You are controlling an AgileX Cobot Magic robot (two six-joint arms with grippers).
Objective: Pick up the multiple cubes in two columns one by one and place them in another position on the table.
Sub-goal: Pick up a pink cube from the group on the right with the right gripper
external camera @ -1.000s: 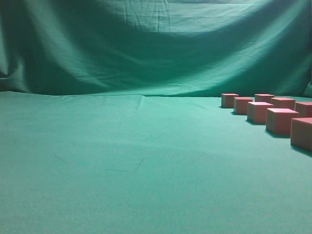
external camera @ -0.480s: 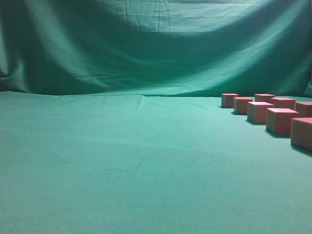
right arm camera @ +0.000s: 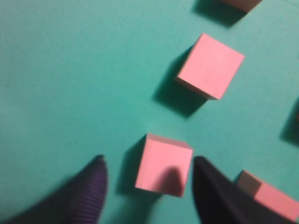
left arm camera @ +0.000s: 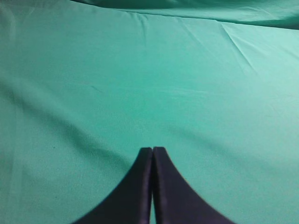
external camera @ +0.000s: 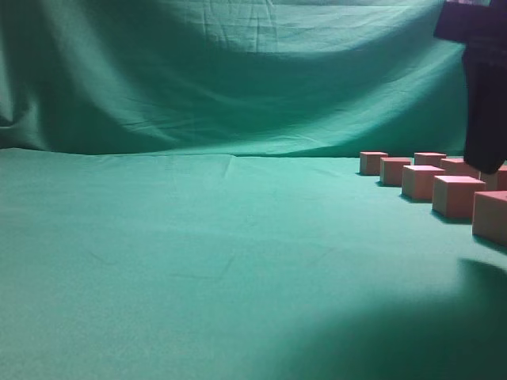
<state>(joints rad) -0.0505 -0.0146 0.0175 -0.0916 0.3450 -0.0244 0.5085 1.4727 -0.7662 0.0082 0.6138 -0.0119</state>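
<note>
On the table (external camera: 198,261), a broad spread of wrinkled teal-green cloth that ran up into a draped backdrop (external camera: 238,71) of the same fabric, the cubes (external camera: 457,195) sat in two columns at the far right of the exterior view, receding toward the backdrop, pinkish-red on top with duller sides. Eight or so could be counted there, the nearest one cut off by the frame's right edge and part of the back column hidden behind a dark arm (external camera: 483,95) that hung down from the upper right corner, its lower end just above the rear cubes. A soft shadow lay over the cloth in the lower right. The right wrist view looked almost straight down: the right pincer (right arm camera: 148,179) stood partly open, its two dark fingers apart, and between them lay one cube (right arm camera: 163,164) resting on the cloth, a gap visible on the left finger's side and the right finger close beside it; whether that finger touched the cube could not be told. Another cube (right arm camera: 210,65) lay beyond it, well apart and turned at an angle, and a third (right arm camera: 268,198) sat just beside the right finger. The left pincer (left arm camera: 153,154) was closed, fingertips pressed together, holding nothing, above bare cloth.
</note>
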